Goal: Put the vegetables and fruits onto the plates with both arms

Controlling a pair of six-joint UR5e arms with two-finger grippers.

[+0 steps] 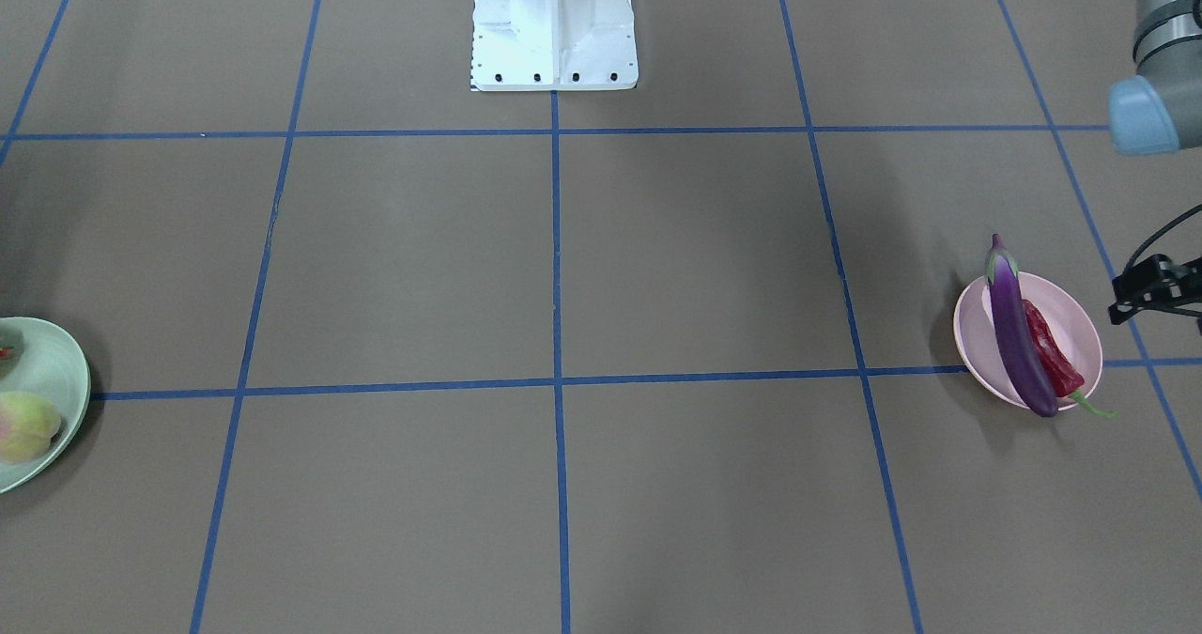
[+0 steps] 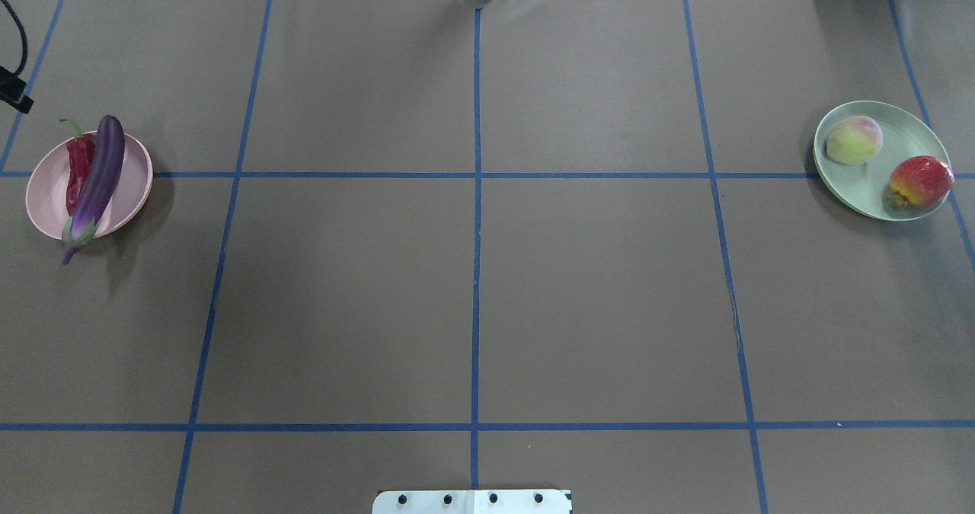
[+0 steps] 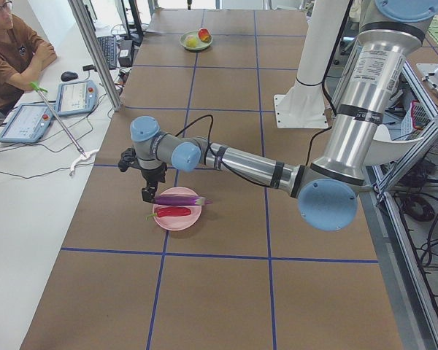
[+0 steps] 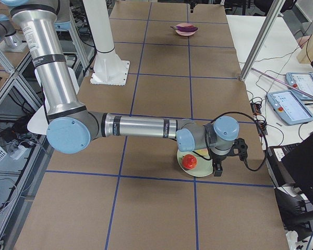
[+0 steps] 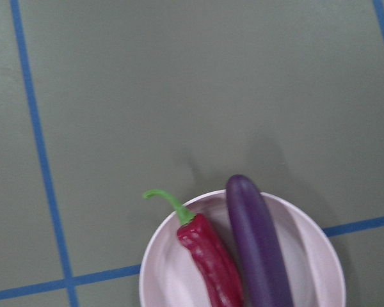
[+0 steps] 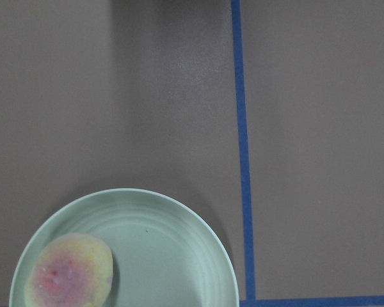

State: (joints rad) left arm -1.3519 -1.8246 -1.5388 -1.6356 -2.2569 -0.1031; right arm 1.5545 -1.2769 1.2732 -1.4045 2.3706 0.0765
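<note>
The eggplant (image 2: 97,179) and chili (image 2: 78,170) are laid together on the pink plate (image 2: 47,194), the peach (image 2: 854,141) and red fruit (image 2: 921,180) on the green plate (image 2: 868,185), at opposite ends of a brown worktop (image 2: 594,293) gridded with blue tape (image 2: 475,194). The left fingers (image 3: 147,194) are held near the pink plate, the right fingers (image 4: 217,166) near the green; their spread cannot be told. A seated person (image 3: 11,55) is seen alongside.

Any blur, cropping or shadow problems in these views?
Front-facing view: mint plate cropped at the left edge. Left wrist view: sharp, pink plate cut off at the bottom. Right wrist view: peach slightly soft, dark shadow along the top edge.
</note>
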